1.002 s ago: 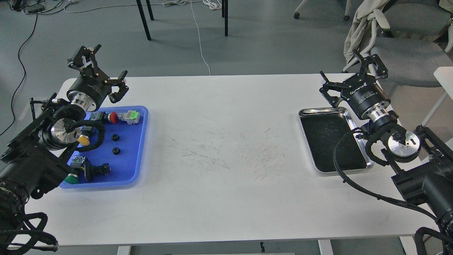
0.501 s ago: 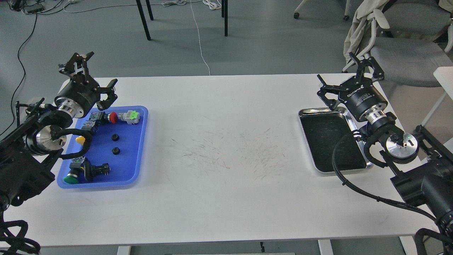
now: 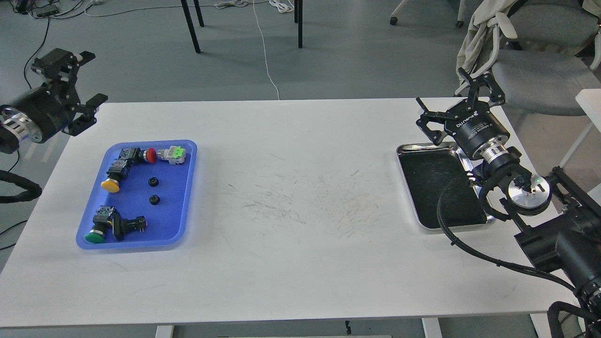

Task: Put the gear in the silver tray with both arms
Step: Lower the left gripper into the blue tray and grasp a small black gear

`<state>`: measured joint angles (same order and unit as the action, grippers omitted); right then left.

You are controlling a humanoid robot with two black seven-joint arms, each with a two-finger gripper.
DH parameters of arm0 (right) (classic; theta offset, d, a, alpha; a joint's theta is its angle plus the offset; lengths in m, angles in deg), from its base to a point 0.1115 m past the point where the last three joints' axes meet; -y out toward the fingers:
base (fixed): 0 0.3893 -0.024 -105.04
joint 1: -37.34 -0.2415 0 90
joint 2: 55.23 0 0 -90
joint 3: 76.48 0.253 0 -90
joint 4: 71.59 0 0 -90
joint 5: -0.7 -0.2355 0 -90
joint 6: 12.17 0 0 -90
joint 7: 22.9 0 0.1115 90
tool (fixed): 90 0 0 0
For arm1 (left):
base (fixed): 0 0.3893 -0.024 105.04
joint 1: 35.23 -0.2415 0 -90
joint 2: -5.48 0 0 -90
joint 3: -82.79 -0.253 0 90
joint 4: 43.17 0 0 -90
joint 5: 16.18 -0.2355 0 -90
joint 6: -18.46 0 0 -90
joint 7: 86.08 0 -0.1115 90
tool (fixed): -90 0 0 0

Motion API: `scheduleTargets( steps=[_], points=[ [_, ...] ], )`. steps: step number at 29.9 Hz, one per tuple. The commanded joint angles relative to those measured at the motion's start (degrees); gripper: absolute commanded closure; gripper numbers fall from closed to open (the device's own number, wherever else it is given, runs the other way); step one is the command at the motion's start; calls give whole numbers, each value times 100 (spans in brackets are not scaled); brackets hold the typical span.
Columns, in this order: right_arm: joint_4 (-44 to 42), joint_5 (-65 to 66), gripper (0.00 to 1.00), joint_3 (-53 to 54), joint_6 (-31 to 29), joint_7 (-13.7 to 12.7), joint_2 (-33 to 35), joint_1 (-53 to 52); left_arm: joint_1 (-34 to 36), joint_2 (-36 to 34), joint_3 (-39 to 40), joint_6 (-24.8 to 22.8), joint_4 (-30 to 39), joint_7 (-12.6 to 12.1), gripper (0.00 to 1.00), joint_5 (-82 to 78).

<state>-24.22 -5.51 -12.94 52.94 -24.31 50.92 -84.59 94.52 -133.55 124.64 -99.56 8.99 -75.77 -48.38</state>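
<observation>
Head view shows you both grippers with fingers spread and nothing between them. Your left gripper (image 3: 77, 87) sits off the table's (image 3: 300, 263) far left corner, its fingers (image 3: 89, 104) released and pointing mostly to the right. Below and to the right of those fingers lies the blue tray (image 3: 183, 206), well apart from them. In it you can see a red push button (image 3: 150, 155), a green connector part (image 3: 176, 152), a yellow push button (image 3: 110, 186), a green push button (image 3: 95, 236) and two small black gears (image 3: 152, 181) (image 3: 154, 200), one nearer the fingers than the other.

Your right gripper (image 3: 458, 105) hovers at the far right of the table, fingers (image 3: 481, 83) also released and holding nothing. The silver tray (image 3: 422, 147) lies just below and toward you from those fingers, its far rim right under the left-hand finger. Its dark scratched bottom holds no part, and its right rim is partly hidden by your right arm (image 3: 530, 192). You also have a grey chair (image 3: 540, 75) beyond the right fingers, off the table.
</observation>
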Motion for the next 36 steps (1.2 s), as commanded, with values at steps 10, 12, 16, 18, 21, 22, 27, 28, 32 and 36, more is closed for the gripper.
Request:
scheduleTargets(
  steps=[10, 12, 16, 18, 21, 22, 27, 28, 32, 36],
  points=[
    [27, 6, 1, -61, 1, 1, -7, -111, -257, -2664, -1617, 2, 3238, -47, 2, -2147],
    [45, 6, 1, -105, 1, 1, 2, -120, -257, -2761, -1820, 94, 3396, -47, 2, -2903],
    [27, 6, 1, -105, -7, 1, 37, -111, -274, -2604, -1987, 761, 3450, -143, 2, -4362],
    [18, 6, 1, -105, -7, 1, 46, -111, -274, -2367, -2058, 1087, 3397, -266, 2, -5127],
    [10, 6, 1, -105, 1, 1, 37, -111, -274, -2024, -2076, 1255, 3292, -354, 2, -6007],
    [1, 6, 1, -105, 1, 1, 37, -111, -274, -1918, -2084, 1264, 3196, -363, 2, -6210],
    [1, 6, 1, -114, -7, 1, 37, -103, -266, -1128, -2084, 1273, 2607, -363, 3, -7124],
    [1, 6, 1, -114, -7, 1, 37, -103, -266, -987, -2084, 1282, 2519, -363, 3, -7265],
    [-8, 6, 1, -96, -7, 1, 37, -111, -274, -600, -2119, 1282, 2220, -355, 4, -7459],
    [-8, 6, 1, -96, 1, 1, 37, -111, -266, -117, -2374, 1562, 1816, -319, 5, -7495]
  ],
)
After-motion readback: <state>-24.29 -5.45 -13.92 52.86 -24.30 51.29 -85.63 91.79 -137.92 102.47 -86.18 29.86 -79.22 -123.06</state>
